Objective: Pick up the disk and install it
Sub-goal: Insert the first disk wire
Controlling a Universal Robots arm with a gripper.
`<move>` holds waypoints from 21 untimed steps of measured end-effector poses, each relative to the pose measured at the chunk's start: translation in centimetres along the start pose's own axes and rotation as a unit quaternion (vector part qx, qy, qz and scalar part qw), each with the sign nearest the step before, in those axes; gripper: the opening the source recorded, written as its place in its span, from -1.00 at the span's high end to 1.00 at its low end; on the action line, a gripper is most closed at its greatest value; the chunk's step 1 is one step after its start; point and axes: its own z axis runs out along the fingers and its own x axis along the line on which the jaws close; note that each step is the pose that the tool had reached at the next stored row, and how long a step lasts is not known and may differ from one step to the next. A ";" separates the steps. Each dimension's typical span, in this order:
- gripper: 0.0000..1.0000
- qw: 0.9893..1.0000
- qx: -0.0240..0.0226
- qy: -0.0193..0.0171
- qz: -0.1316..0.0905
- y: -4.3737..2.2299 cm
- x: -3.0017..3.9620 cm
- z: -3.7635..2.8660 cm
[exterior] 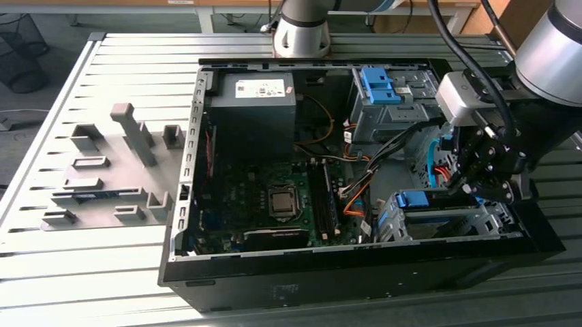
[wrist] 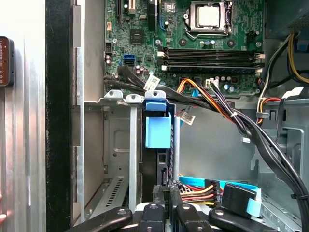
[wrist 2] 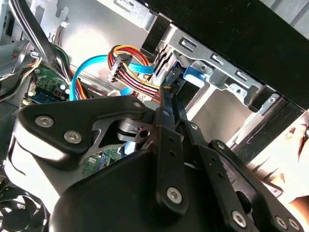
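The disk [wrist: 157, 169] stands on edge in a slot of the metal drive cage [wrist: 118, 145], with its blue tab [wrist: 158, 128] at the end toward the motherboard. In the exterior view the disk's blue tab [exterior: 414, 199] shows at the cage in the case's near right corner. My gripper [wrist: 166, 193] sits at the disk's other end, beside the cable plugs. Its two fingers [wrist 2: 166, 125] lie close together, tips at the disk's dark edge [wrist 2: 172, 79]. I cannot tell whether they pinch it or only touch it.
The open black computer case [exterior: 345, 272] lies on a slatted metal table [exterior: 109, 272]. Bundles of orange, yellow and blue cables [wrist: 207, 186] crowd the space beside the cage. A bare blue bracket [exterior: 377, 85] sits in the far bay. Grey fixtures [exterior: 109, 177] stand at the exterior view's left.
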 end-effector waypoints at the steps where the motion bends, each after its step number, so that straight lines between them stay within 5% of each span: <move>1: 0.68 1.000 0.000 0.000 0.000 0.00 0.00 0.01; 7: 0.65 1.000 0.000 -0.001 0.000 0.00 0.00 -0.03; 14: 0.53 1.000 0.000 0.000 0.000 -0.03 -0.02 -1.30; 21: 0.79 1.000 0.000 0.000 0.000 -0.03 -0.02 -1.34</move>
